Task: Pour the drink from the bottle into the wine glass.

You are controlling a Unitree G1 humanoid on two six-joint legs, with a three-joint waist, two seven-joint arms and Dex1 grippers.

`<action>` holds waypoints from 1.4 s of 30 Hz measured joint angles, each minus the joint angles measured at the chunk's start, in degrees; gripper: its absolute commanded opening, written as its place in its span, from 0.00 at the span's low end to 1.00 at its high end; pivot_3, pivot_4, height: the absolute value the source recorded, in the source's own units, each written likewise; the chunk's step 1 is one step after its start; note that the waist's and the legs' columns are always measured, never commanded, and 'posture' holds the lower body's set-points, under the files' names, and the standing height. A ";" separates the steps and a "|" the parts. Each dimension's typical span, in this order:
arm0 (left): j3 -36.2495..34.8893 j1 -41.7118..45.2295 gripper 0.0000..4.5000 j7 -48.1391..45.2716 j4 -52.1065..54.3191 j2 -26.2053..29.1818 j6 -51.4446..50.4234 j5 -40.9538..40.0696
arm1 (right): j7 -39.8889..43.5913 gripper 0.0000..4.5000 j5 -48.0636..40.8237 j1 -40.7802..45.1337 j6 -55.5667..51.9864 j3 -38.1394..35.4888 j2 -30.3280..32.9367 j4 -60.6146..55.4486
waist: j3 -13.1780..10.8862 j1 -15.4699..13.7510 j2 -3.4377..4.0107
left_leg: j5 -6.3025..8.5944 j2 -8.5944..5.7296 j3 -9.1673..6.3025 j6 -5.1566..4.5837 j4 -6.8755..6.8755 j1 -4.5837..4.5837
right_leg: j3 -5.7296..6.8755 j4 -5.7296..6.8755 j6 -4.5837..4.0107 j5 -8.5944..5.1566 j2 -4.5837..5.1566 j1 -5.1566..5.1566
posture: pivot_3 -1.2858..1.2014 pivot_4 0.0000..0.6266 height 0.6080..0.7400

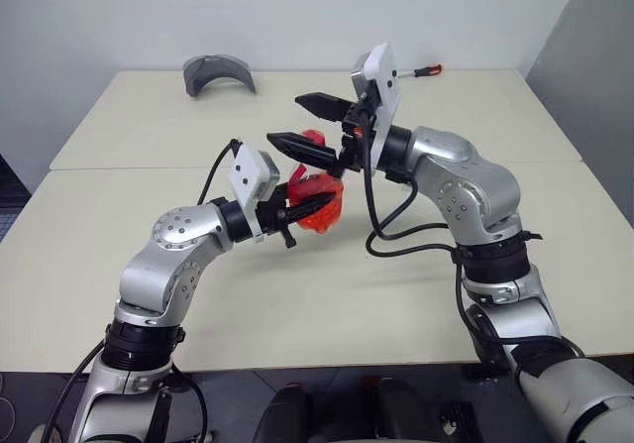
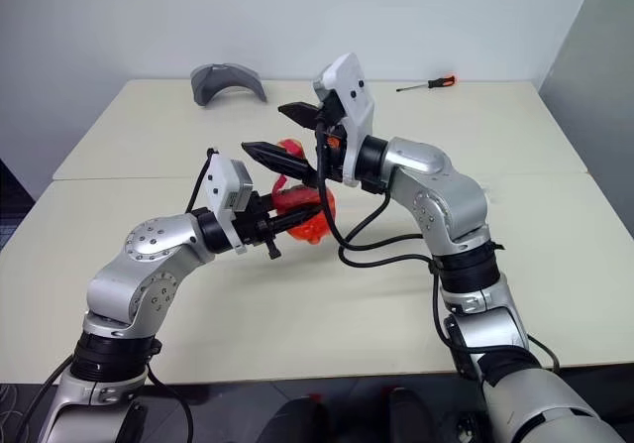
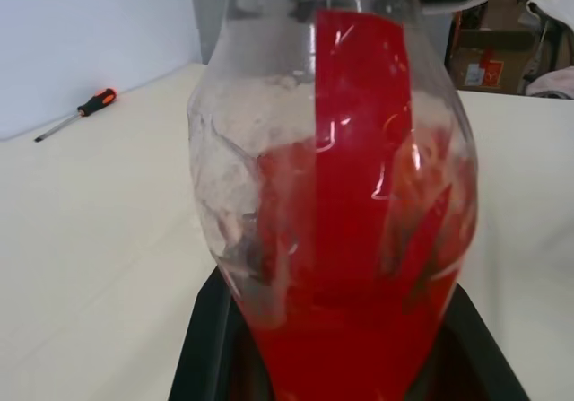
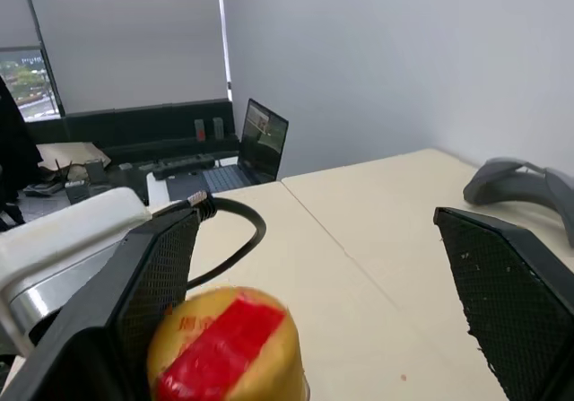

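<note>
I see the pale desk point(image 1: 416, 294) filling most of the head views, made of two tops with a seam running across the middle of the frame. Both arms reach in from the lower corners and meet near the centre. My left pincer point(image 1: 315, 205), coming from the lower left, is clamped on the bottle point(image 1: 319, 197), just left of centre in the left eye view; in the left wrist view the bottle point(image 3: 341, 204) fills the middle of the frame, its rounded clear body seated between the two black fingers point(image 3: 202, 347) at the bottom edge. The drink point(image 3: 359, 329) is bright red and sits in the lower part of the bottle, with a red label band running up the body above it. My right pincer point(image 1: 305, 121), reaching in from the right, stands wide open just above centre, one finger to each side of the bottle's top and touching nothing that I can see. In the right wrist view the yellow cap point(image 4: 229, 352) with its red patch sits at the bottom, close beside one of those spread fingers point(image 4: 134, 311). A grey curved object point(image 1: 218, 73) lies at the upper left of the desk, and a screwdriver point(image 2: 428, 83) with an orange and black handle lies at the upper right.
</note>
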State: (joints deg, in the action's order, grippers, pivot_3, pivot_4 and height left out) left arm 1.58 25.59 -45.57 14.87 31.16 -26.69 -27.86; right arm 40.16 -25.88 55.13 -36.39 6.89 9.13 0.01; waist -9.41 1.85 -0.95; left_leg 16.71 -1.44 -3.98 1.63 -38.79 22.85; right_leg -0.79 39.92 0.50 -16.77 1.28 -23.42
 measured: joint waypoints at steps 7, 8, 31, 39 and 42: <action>-0.08 -0.53 0.21 0.90 0.00 0.09 -0.30 0.02 | 2.59 0.99 -0.22 -0.04 0.29 0.15 2.95 0.02 | 0.00 -0.02 0.00 | 0.02 0.00 -0.01 -0.04 -0.01 0.01 | 0.01 0.00 0.00 0.00 0.00 0.00 | 0.52 0.24 1.00; -0.08 -0.56 0.21 1.10 0.00 0.15 -0.48 0.05 | 3.47 0.99 -0.55 -0.28 0.07 0.14 4.43 -0.68 | 0.00 -0.07 0.00 | 0.03 0.00 -0.01 -0.06 -0.02 0.02 | 0.01 -0.01 0.00 0.00 0.00 0.00 | 0.52 0.24 1.00; -1.77 1.13 0.20 0.91 -1.57 -0.15 0.88 1.43 | 12.59 0.99 -7.38 -4.09 -6.56 -2.24 11.92 -3.51 | -0.01 -0.06 -0.01 | 0.05 0.03 0.00 -0.09 -0.02 0.03 | 0.02 -0.01 0.00 0.00 -0.02 0.01 | 0.52 0.24 1.00; -1.77 1.13 0.20 0.34 -1.58 -0.28 0.88 1.43 | 8.73 0.99 -5.75 1.46 -2.65 -2.29 6.01 1.60 | -0.01 -0.03 -0.01 | 0.01 0.01 0.01 -0.01 -0.03 0.03 | 0.00 -0.01 0.00 0.00 0.00 0.00 | 0.52 0.24 1.00; -1.77 1.12 0.20 0.02 -1.70 -0.28 0.88 1.54 | 8.19 0.99 -4.58 1.57 -1.24 -2.31 5.69 3.56 | -0.01 -0.22 -0.01 | 0.01 -0.01 0.00 -0.02 -0.04 0.04 | 0.01 -0.02 0.00 0.00 0.01 0.01 | 0.52 0.24 1.00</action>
State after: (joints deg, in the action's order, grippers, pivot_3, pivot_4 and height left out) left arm -0.18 26.71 -45.55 13.17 30.89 -25.80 -26.32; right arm 48.35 -30.46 56.70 -37.62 4.58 14.82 3.57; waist -9.42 1.63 -0.96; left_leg 16.72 -1.45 -3.98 1.61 -38.83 22.88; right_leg -0.78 39.90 0.50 -16.76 1.29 -23.42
